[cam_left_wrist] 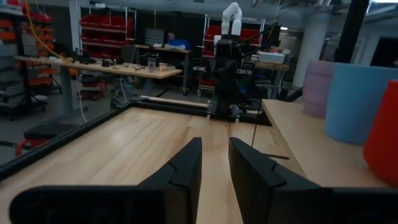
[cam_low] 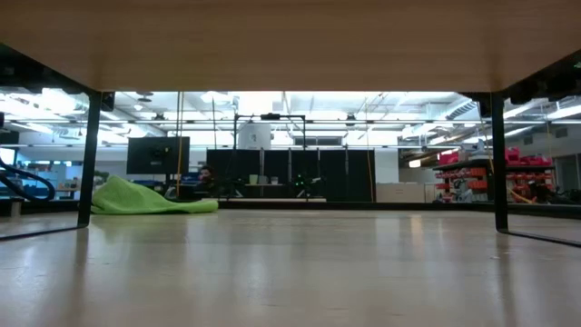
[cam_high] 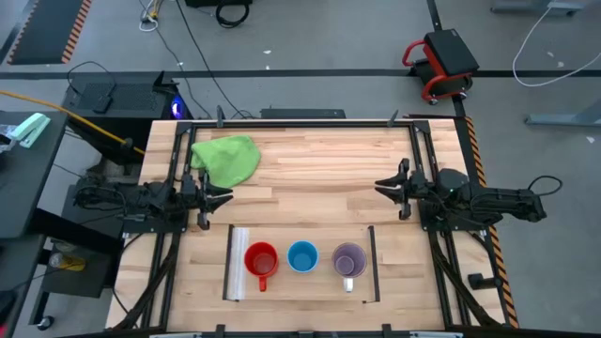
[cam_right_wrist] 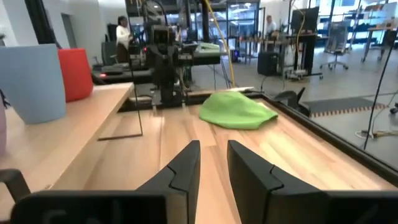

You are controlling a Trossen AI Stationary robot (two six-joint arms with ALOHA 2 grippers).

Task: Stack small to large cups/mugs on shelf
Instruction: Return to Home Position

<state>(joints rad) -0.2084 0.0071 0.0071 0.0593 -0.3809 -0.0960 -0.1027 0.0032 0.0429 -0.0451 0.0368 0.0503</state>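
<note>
**Where are the cups?**
Three stand side by side on the light-wood shelf point(cam_high: 291, 286) at the near edge of the table point(cam_high: 310, 202). The red mug point(cam_high: 260, 259) is on the left, the light-blue cup point(cam_high: 301, 256) in the middle and the purple mug point(cam_high: 349, 259) on the right.

**And the arms?**
The left gripper point(cam_high: 225, 197) sits at the left side, beside a green cloth point(cam_high: 226, 158). The right gripper point(cam_high: 380, 185) sits at the right side. Both are empty, with their fingers slightly parted.
</note>
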